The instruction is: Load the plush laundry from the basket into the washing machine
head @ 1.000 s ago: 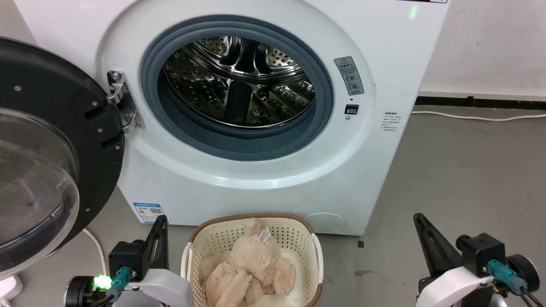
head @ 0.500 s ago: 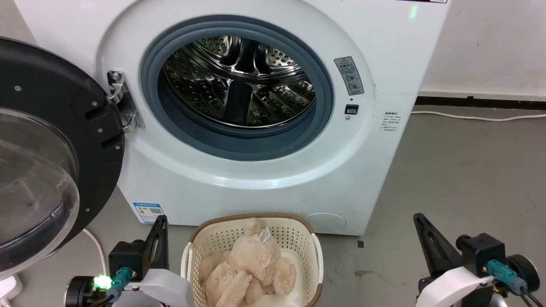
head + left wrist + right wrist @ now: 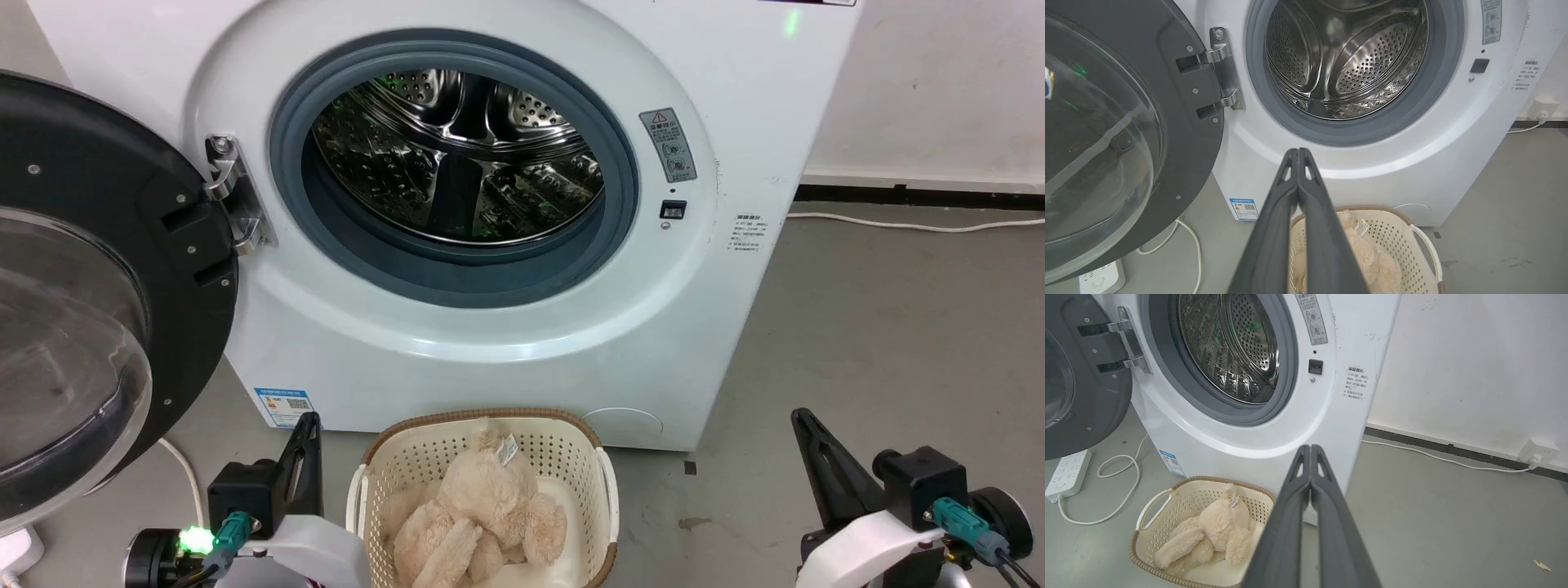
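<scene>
The cream-beige plush laundry (image 3: 478, 514) (image 3: 1208, 533) lies in the perforated basket (image 3: 571, 445) (image 3: 1180, 496) on the floor in front of the white washing machine (image 3: 506, 351). The washer's black-rimmed glass door (image 3: 90, 286) is swung wide to the left, and its steel drum (image 3: 457, 155) (image 3: 1347, 57) holds nothing. My left gripper (image 3: 309, 425) (image 3: 1298, 152) is shut and stands left of the basket. My right gripper (image 3: 800, 418) (image 3: 1310, 448) is shut, well to the basket's right. Neither touches the plush.
A white power strip (image 3: 1067, 473) with a looping cable (image 3: 1122, 473) lies on the grey floor under the open door. Along the white wall to the right runs another cable (image 3: 914, 224) to a socket (image 3: 1537, 451). Bare floor spreads right of the washer.
</scene>
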You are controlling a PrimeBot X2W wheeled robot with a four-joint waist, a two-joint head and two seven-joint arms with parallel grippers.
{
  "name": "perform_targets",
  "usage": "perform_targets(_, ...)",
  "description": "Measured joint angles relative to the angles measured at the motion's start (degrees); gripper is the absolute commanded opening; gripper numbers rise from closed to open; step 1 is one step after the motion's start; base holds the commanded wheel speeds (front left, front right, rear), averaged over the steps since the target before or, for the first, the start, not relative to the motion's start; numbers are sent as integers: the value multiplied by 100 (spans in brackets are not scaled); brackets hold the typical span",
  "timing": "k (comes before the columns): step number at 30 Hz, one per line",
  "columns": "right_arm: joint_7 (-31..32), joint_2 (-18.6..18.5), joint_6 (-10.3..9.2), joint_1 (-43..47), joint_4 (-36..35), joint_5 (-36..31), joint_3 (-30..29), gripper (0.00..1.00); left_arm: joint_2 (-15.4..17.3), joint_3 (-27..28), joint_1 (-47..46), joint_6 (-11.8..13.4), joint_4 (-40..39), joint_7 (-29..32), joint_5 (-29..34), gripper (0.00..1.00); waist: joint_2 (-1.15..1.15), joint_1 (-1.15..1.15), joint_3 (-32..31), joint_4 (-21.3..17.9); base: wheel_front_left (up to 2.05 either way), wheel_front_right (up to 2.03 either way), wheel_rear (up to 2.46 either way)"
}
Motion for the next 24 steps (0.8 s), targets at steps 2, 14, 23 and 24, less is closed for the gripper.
perform_targets(2, 0, 0, -1, 0, 0, 0, 0, 0, 0, 0, 0, 0, 0, 0, 0, 0, 0, 0, 0, 0, 0, 0, 0)
perform_targets(14, -34, 0, 0, 5, 36, 75, 2, 100, 0, -46, 7, 1, 16, -38, -74, 100, 0, 0, 0, 0, 0, 0, 0)
perform_targets(23, -131, 0, 0, 9, 80, 235, -3, 100, 0, -109, 7, 1, 112, -112, -261, 100, 0, 0, 45, -13, 0, 0, 0)
perform_targets(24, -135, 0, 0, 10, 80, 261, -4, 100, 1, -113, 7, 1, 130, -113, -279, 100, 0, 0, 57, -16, 0, 0, 0)
